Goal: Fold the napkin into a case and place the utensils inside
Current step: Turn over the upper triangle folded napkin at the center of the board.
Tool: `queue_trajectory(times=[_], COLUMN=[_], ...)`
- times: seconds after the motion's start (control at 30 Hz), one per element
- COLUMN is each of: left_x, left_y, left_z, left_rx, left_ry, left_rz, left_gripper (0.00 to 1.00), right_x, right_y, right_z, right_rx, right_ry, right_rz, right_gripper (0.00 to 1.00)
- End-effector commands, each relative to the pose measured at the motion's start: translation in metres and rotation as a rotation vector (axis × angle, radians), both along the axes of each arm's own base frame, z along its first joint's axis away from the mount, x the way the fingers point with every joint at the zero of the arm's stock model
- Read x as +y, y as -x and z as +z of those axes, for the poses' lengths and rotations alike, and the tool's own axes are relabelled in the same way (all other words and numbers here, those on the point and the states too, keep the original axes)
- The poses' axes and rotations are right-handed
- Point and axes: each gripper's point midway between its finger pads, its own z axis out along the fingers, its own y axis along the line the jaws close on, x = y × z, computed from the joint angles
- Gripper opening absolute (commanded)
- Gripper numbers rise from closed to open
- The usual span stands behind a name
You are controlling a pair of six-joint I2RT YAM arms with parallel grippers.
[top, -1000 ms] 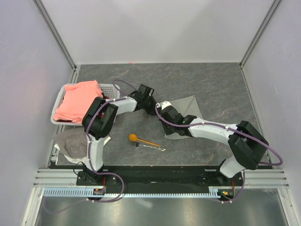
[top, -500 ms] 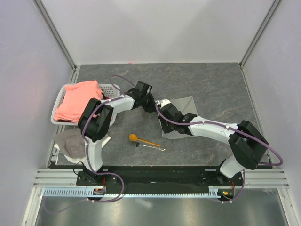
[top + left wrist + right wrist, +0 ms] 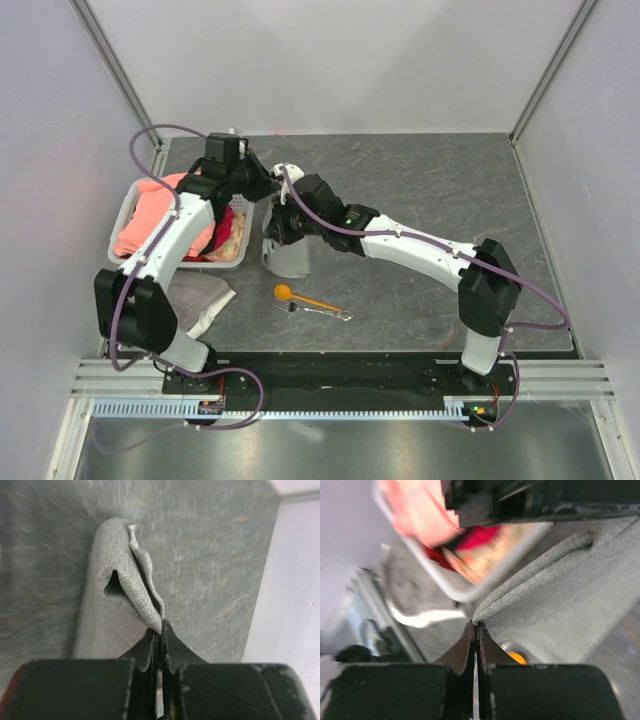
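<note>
Top external view shows the plain light grey cloth napkin (image 3: 286,258) held clear of the dark, stone-patterned table (image 3: 450,180) as a doubled, sagging drape. It hangs just beside the white plastic basket (image 3: 120,232) that holds a salmon-pink cloth (image 3: 140,225). Both grippers meet at its upper edge, the left gripper (image 3: 265,190) on the far side and the right gripper (image 3: 279,226) just near of it. Each wrist view shows black jaws pinched tight on a thin, knit-textured hem, so both are clamped on the napkin at neighbouring points. From the fingers the cloth falls down and toward the arm bases. Its fold line seems to run front to back, though the bunching makes that hard to read. The small orange plastic spoon (image 3: 284,291) and slim silvery metal fork (image 3: 322,311) lie side by side on the table just near of the drape, closer to the right gripper. A whitish-grey rag (image 3: 205,300) lies to their left. Being soft and limp, the cloth will likely crumple unless it is laid down taut.
</note>
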Motion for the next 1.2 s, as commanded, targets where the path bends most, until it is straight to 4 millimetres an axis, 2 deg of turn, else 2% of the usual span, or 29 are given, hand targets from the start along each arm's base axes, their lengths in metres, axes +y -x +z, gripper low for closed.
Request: queue_trajectory(times=[0.0, 0.03, 0.07, 0.1, 0.13, 0.17, 0.23, 0.27, 0.3, 0.33, 0.37, 0.4, 0.43, 0.47, 0.5, 0.53, 0.63, 0.7, 0.77, 0.8, 0.83, 0.9, 0.93, 0.97, 1.0, 1.03, 1.07, 1.13, 1.17], left_x=[0.024, 0.021, 0.016, 0.008, -0.004, -0.015, -0.041, -0.052, -0.073, -0.085, -0.098, -0.121, -0.131, -0.142, -0.163, -0.172, -0.202, -0.220, -0.228, -0.234, -0.237, -0.247, -0.249, -0.256, -0.255, -0.256, -0.255, -0.251, -0.244], left_y=[-0.027, -0.032, -0.036, -0.042, -0.051, -0.056, -0.063, -0.073, -0.073, -0.076, -0.083, -0.083, -0.085, -0.090, -0.087, -0.086, -0.080, -0.072, -0.072, -0.067, -0.065, -0.058, -0.055, -0.048, -0.042, -0.035, -0.029, -0.014, -0.005], left_z=[0.113, 0.109, 0.108, 0.112, 0.092, 0.081, 0.073, 0.045, 0.043, 0.031, 0.006, 0.005, -0.002, -0.025, -0.020, -0.022, -0.043, -0.057, -0.063, -0.075, -0.078, -0.078, -0.074, -0.066, -0.063, -0.042, -0.035, -0.020, -0.004], left_rx=[-0.357, -0.349, -0.349, -0.358, -0.315, -0.296, -0.290, -0.244, -0.250, -0.235, -0.197, -0.212, -0.213, -0.186, -0.208, -0.215, -0.211, -0.203, -0.210, -0.194, -0.185, -0.179, -0.182, -0.183, -0.171, -0.191, -0.189, -0.183, -0.195], left_ry=[-0.067, -0.070, -0.067, -0.054, -0.054, -0.049, -0.047, -0.067, -0.065, -0.069, -0.090, -0.089, -0.103, -0.128, -0.121, -0.125, -0.152, -0.165, -0.183, -0.190, -0.182, -0.154, -0.143, -0.109, -0.105, -0.080, -0.072, -0.057, -0.053], left_rz=[0.069, 0.063, 0.046, 0.026, -0.001, -0.026, -0.070, -0.076, -0.107, -0.123, -0.133, -0.162, -0.170, -0.177, -0.206, -0.215, -0.250, -0.279, -0.282, -0.300, -0.311, -0.357, -0.381, -0.429, -0.450, -0.478, -0.495, -0.541, -0.549], left_gripper=[0.02, 0.02, 0.02, 0.02, 0.02, 0.02, 0.02, 0.02, 0.02, 0.02, 0.02, 0.02, 0.02, 0.02, 0.02, 0.02, 0.02, 0.02, 0.02, 0.02, 0.04, 0.18, 0.27, 0.40, 0.49, 0.55, 0.67, 0.74, 0.77], right_x=[0.050, 0.052, 0.047, 0.046, 0.042, 0.028, 0.010, -0.011, -0.021, -0.038, -0.052, -0.062, -0.084, -0.092, -0.101, -0.118, -0.146, -0.158, -0.172, -0.177, -0.185, -0.199, -0.213, -0.225, -0.235, -0.247, -0.262, -0.277, -0.286], right_y=[0.058, 0.061, 0.057, 0.053, 0.049, 0.041, 0.034, 0.024, 0.023, 0.010, 0.016, 0.016, 0.016, 0.016, 0.017, 0.021, 0.029, 0.033, 0.038, 0.039, 0.039, 0.045, 0.038, 0.045, 0.045, 0.039, 0.043, 0.036, 0.036], right_z=[0.049, 0.053, 0.044, 0.048, 0.045, 0.032, 0.015, -0.006, -0.015, -0.026, -0.047, -0.058, -0.080, -0.085, -0.093, -0.108, -0.131, -0.139, -0.150, -0.154, -0.157, -0.165, -0.164, -0.171, -0.172, -0.163, -0.171, -0.158, -0.160], right_rx=[0.132, 0.152, 0.175, 0.170, 0.201, 0.221, 0.269, 0.301, 0.325, 0.342, 0.377, 0.390, 0.427, 0.421, 0.429, 0.452, 0.488, 0.496, 0.510, 0.515, 0.507, 0.538, 0.497, 0.524, 0.513, 0.467, 0.484, 0.456, 0.464], right_ry=[-0.228, -0.253, -0.251, -0.291, -0.318, -0.338, -0.367, -0.386, -0.400, -0.413, -0.413, -0.409, -0.390, -0.394, -0.385, -0.365, -0.328, -0.314, -0.276, -0.258, -0.244, -0.204, -0.184, -0.134, -0.101, -0.089, -0.032, -0.040, -0.021], right_rz=[0.257, 0.268, 0.260, 0.261, 0.241, 0.236, 0.204, 0.187, 0.194, 0.162, 0.170, 0.158, 0.109, 0.098, 0.077, 0.038, -0.032, -0.064, -0.125, -0.148, -0.193, -0.245, -0.305, -0.346, -0.382, -0.417, -0.480, -0.536, -0.570], right_gripper=[0.00, 0.00, 0.00, 0.00, 0.00, 0.00, 0.00, 0.00, 0.00, 0.00, 0.00, 0.00, 0.00, 0.00, 0.00, 0.00, 0.00, 0.00, 0.00, 0.01, 0.03, 0.11, 0.22, 0.28, 0.41, 0.48, 0.53, 0.65, 0.70])
